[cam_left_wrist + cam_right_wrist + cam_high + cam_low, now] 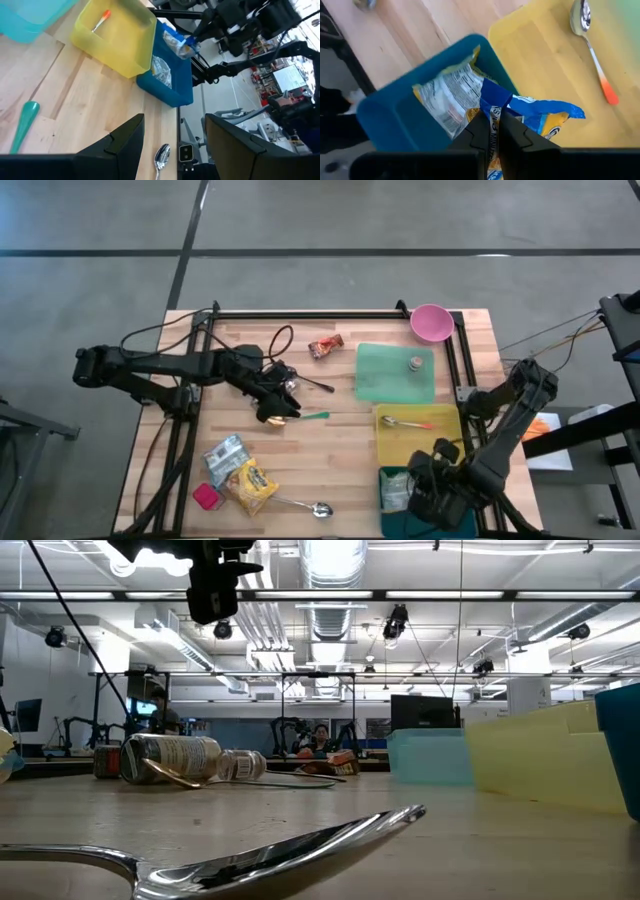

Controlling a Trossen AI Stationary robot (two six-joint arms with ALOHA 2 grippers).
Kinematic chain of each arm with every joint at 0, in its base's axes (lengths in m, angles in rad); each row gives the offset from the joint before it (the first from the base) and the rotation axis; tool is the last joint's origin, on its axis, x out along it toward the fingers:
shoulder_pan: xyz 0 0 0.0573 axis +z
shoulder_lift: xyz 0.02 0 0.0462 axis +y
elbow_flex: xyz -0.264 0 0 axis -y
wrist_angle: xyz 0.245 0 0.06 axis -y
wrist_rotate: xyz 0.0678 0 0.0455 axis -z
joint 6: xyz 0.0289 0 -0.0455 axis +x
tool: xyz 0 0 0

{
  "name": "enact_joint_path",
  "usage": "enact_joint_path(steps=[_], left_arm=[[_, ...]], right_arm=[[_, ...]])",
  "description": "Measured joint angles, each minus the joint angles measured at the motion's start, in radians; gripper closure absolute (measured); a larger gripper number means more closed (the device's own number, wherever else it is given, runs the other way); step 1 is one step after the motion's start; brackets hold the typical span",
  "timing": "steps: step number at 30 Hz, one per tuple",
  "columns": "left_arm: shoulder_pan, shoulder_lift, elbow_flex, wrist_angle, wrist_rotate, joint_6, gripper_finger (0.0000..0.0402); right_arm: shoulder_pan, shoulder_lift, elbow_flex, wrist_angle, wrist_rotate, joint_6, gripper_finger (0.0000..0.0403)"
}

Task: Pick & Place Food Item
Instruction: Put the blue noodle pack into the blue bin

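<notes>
Right under my right pincer (491, 131) hangs a blue snack packet (530, 112) — its fingers clenched on it, above the blue bin (395, 107). Beside that stands the yellow bin (545, 55); my left pincer (272, 408) hovers well apart, jaws parted, grasping nothing.
</notes>
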Motion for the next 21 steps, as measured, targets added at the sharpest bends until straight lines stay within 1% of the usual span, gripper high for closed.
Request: enact_joint_path(steps=[10,15,18,21], left_arm=[[0.000,-0.007,0.000,-0.003,0.000,0.003,0.0188],[0.000,-0.007,0.000,-0.003,0.000,0.003,0.0188],[0.000,-0.007,0.000,-0.017,0.000,0.003,0.0188],[0.000,-0.007,0.000,-0.035,0.000,0.004,0.0188]], right_arm=[[0.019,0.119,-0.010,0.010,-0.006,-0.025,0.0388],[0.019,0.197,-0.010,0.016,-0.008,-0.066,0.0388],[0.019,0.237,-0.010,0.029,-0.009,-0.060,0.0388],[0.019,0.261,-0.010,0.031,-0.034,-0.034,0.0388]])
